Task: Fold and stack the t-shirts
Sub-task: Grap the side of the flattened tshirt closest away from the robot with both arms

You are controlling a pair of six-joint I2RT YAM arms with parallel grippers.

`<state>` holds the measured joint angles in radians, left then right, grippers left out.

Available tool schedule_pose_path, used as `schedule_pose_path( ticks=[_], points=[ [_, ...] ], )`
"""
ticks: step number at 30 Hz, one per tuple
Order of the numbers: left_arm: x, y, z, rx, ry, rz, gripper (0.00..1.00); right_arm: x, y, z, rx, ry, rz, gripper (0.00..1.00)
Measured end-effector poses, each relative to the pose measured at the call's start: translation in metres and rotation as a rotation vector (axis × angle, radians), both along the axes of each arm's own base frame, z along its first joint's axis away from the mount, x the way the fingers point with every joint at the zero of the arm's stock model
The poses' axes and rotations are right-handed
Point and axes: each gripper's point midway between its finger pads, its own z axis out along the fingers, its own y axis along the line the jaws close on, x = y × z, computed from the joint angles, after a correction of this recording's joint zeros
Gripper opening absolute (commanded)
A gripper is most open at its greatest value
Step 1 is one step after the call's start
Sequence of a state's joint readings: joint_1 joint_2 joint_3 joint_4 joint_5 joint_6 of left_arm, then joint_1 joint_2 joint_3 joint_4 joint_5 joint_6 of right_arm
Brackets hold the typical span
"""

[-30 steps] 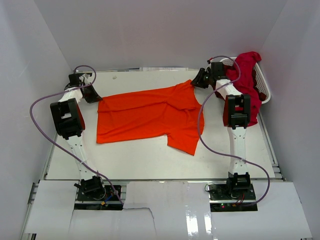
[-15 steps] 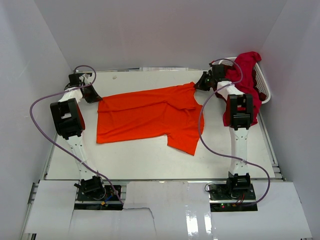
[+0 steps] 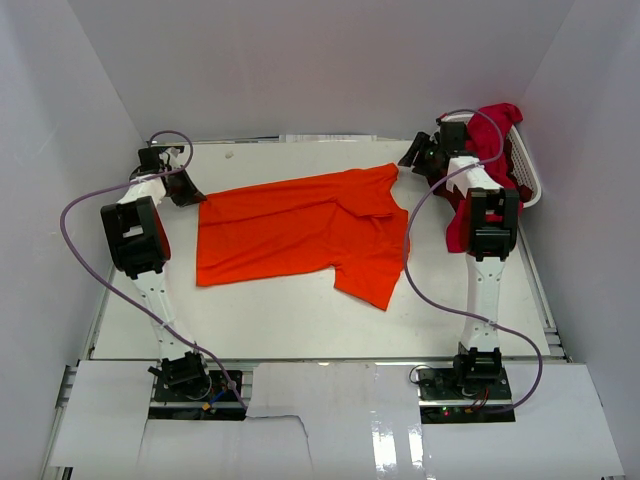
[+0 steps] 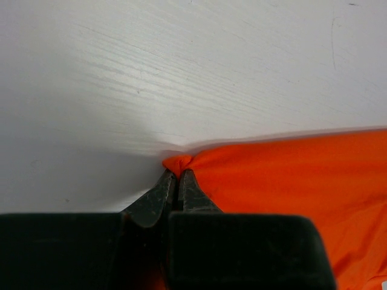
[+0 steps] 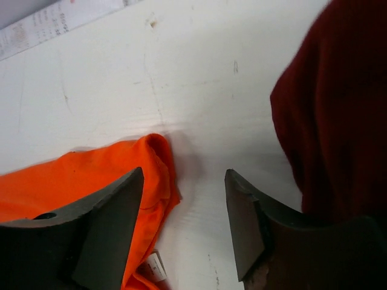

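One orange t-shirt (image 3: 310, 230) lay spread flat across the middle of the counter (image 3: 300, 320), its hem toward our left arm and its collar toward our right. Several red t-shirts (image 3: 492, 135) hung in a heap over the rim of the white laundry basket (image 3: 531, 180) at the far right corner, with some cloth hanging down its near side beside the right arm. Our left end effector (image 4: 176, 178) was pressed together on a bunched corner of the orange t-shirt at its far left edge, low against the counter. Our right end effector (image 5: 184, 178) stood spread and held nothing, just above the counter. The orange collar lay beside one finger (image 5: 112, 223), and dark maroon cloth filled the view past the other. A small white label (image 5: 156, 264) showed at the collar.
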<state>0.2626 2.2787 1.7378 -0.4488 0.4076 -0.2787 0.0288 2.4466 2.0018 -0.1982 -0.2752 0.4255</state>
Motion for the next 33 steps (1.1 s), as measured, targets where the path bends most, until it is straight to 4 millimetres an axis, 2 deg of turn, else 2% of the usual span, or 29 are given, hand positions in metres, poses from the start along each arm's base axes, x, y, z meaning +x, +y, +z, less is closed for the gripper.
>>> schedule_pose_path(
  ticks=[1,4,9,10,12,15,16,22,29,33],
  points=[
    [0.0,0.0,0.0,0.0,0.0,0.0,0.05,0.003,-0.002,0.005,-0.006,-0.016,0.003,0.67],
    [0.001,0.0,0.0,0.0,0.0,0.001,0.05,0.008,-0.006,0.015,-0.019,-0.048,0.008,0.68],
    [0.012,0.003,0.002,-0.002,-0.007,0.005,0.07,-0.005,-0.007,0.017,-0.038,-0.009,0.031,0.67],
    [0.015,0.004,0.002,-0.001,-0.012,0.007,0.08,-0.011,-0.007,0.018,-0.04,0.004,0.037,0.67],
    [0.021,0.006,0.003,0.002,-0.018,0.011,0.18,-0.028,-0.006,0.02,-0.041,0.035,0.048,0.66],
    [0.027,0.008,0.006,0.007,-0.025,0.019,0.32,-0.065,-0.003,0.023,-0.041,0.098,0.067,0.66],
    [0.029,0.008,0.008,0.009,-0.03,0.021,0.34,-0.076,-0.001,0.025,-0.04,0.114,0.076,0.65],
    [0.044,0.011,0.018,0.012,-0.066,0.031,0.34,-0.111,0.013,0.032,-0.036,0.164,0.135,0.62],
    [0.043,0.007,0.008,0.005,-0.047,0.028,0.32,-0.15,0.027,0.004,-0.04,0.287,0.184,0.61],
    [0.043,0.007,0.008,0.005,-0.046,0.027,0.31,-0.164,0.03,-0.008,-0.041,0.335,0.193,0.6]
  ],
)
